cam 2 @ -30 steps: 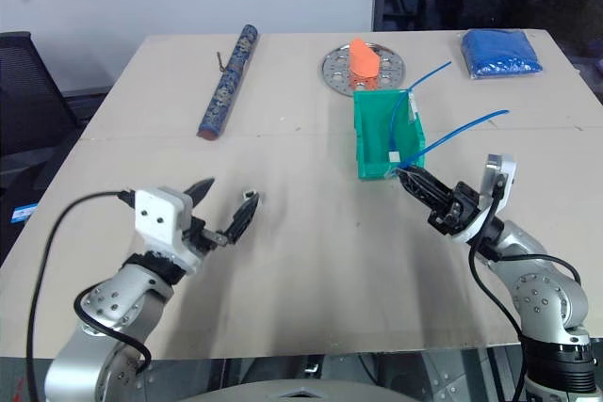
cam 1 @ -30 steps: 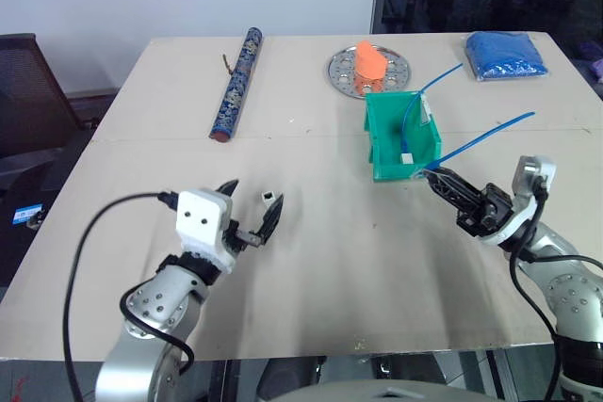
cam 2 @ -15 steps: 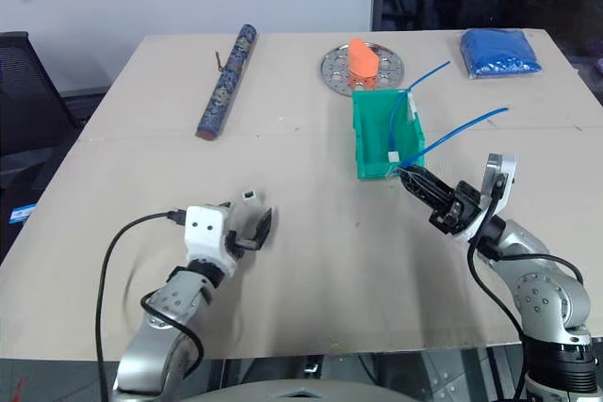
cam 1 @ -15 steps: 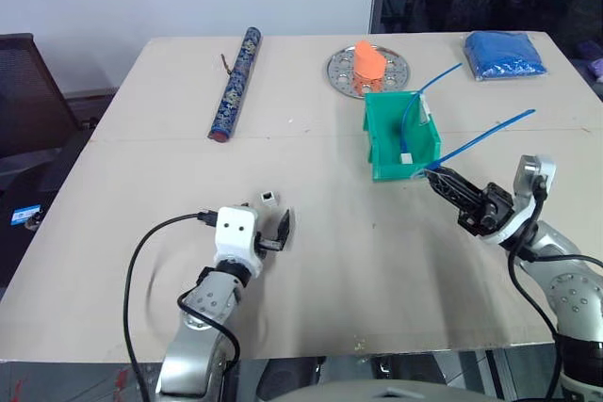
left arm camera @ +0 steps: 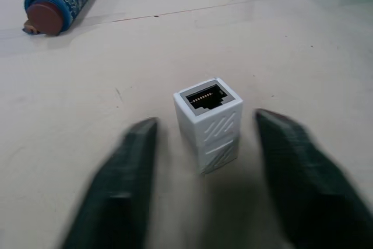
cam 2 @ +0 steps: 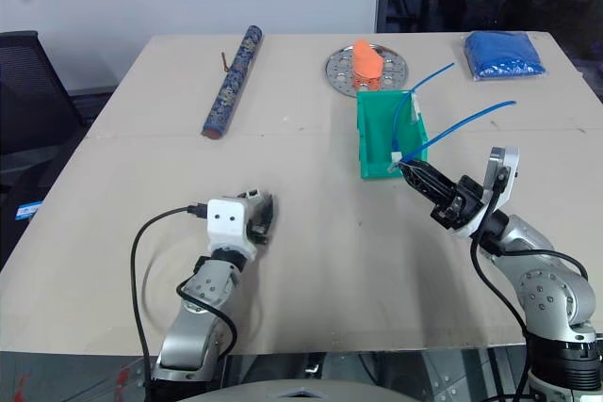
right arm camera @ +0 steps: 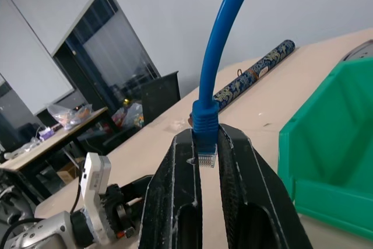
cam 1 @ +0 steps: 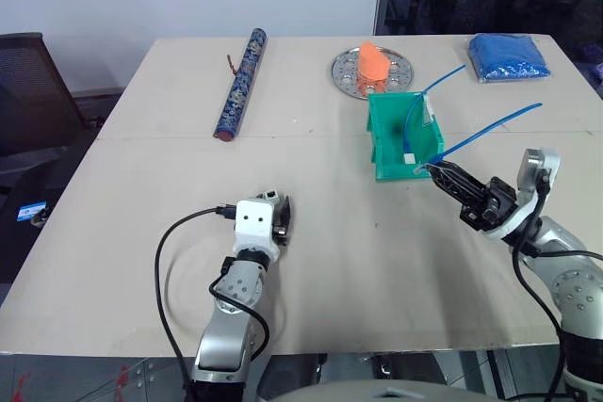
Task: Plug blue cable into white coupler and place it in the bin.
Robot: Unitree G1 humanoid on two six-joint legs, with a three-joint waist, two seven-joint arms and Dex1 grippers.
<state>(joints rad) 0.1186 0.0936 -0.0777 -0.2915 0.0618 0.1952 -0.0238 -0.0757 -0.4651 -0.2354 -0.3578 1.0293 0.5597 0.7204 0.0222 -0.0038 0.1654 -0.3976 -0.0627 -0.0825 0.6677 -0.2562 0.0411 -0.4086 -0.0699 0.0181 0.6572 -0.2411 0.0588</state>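
Note:
The white coupler stands on the table with its dark socket facing up. My left gripper sits low on the table around it, one finger on each side with a small gap to each; it is open. From the head it shows at the near left. My right gripper hovers at the front right corner of the green bin, shut on the plug of the blue cable. The cable arcs up and to the right, and another blue cable hangs into the bin.
A rolled blue patterned tube lies at the far left. A round metal plate with holes carries an orange object behind the bin. A folded blue cloth bundle sits at the far right corner. A black chair stands left of the table.
My left arm came down and forward to the coupler, and its wide-open fingers narrowed in around it. The right gripper kept still with the plug.

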